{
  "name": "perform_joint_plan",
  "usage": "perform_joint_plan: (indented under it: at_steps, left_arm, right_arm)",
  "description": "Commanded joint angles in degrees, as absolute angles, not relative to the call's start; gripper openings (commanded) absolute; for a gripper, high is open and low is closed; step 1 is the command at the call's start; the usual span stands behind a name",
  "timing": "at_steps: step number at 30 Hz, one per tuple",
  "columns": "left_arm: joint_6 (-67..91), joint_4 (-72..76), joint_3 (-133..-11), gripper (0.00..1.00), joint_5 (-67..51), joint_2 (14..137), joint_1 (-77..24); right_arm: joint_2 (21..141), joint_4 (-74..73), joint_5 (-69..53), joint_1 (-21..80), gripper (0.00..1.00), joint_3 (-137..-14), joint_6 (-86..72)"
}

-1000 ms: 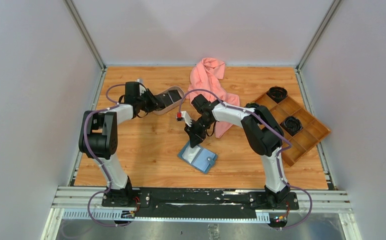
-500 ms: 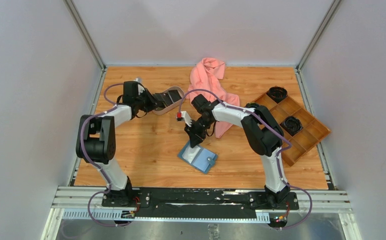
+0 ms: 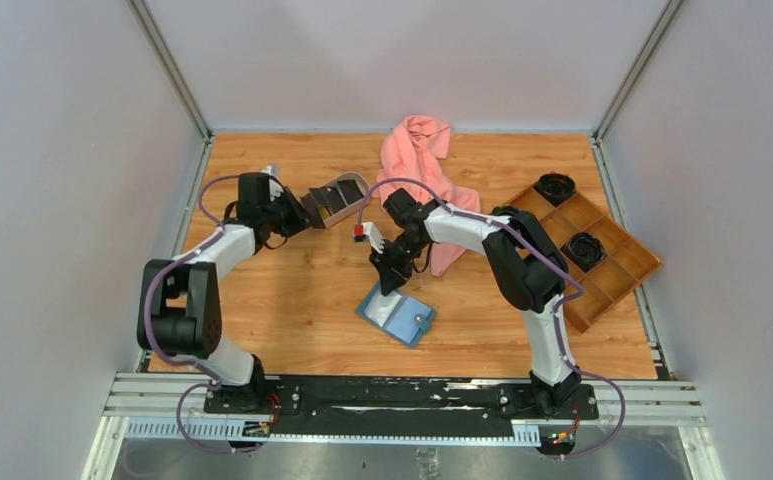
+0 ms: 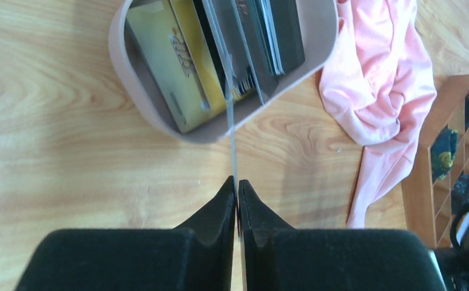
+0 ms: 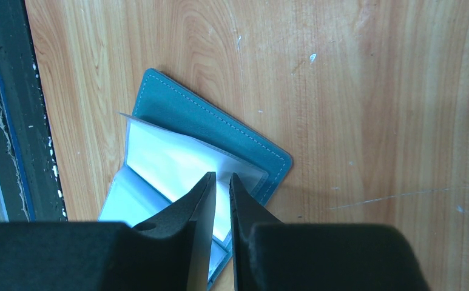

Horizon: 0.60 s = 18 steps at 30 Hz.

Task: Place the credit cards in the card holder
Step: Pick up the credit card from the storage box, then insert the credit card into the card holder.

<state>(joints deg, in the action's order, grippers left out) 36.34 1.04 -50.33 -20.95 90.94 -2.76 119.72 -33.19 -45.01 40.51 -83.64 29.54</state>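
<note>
The left gripper (image 4: pixel 238 193) is pinching one thin card (image 4: pixel 232 121) shut between its pads. The card is showing edge-on, its far end reaching over the rim of the oval beige tray (image 4: pixel 202 134), a grip that probably suits sliding it narrow-side first into a pocket. The other cards are lying in that tray, leaning on edge like files so that one can be nipped singly. One gold card (image 4: pixel 165 60) is showing plainly, and beside it is a packed group of dark cards (image 4: pixel 280 30) too tight to count. Well apart, nearer the arm bases, the single teal card holder (image 5: pixel 219 124) is lying open on the wood. The right gripper (image 5: pixel 221 182) is standing over it with its jaws nearly together and seems to be nipping a clear sleeve (image 5: pixel 171 157), likely to hold a pocket open and steady the holder. No card is showing in the holder. One pink cloth (image 3: pixel 422 165) and one wooden compartment tray (image 3: pixel 617 270), holding two black items (image 3: pixel 554 186), are sitting aside.
</note>
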Motion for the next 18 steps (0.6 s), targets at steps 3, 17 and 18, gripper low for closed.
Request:
perform_joint_plan:
  at_steps: [3, 17, 18]
  left_arm:
    - [28.8, -6.9, -45.2, 0.06, -20.1, 77.2, -2.3]
    - [31.1, -1.6, -25.8, 0.0, -33.0, 51.7, -8.1]
    - [32.2, -2.2, -24.6, 0.0, -33.0, 49.5, -8.4]
  right_arm:
    - [122.8, -36.2, -42.3, 41.8, 0.19, -83.2, 30.5]
    - [120.0, -36.2, -43.4, 42.1, 0.19, -81.3, 34.6]
    - [119.8, -36.2, -43.7, 42.1, 0.19, -81.1, 35.0]
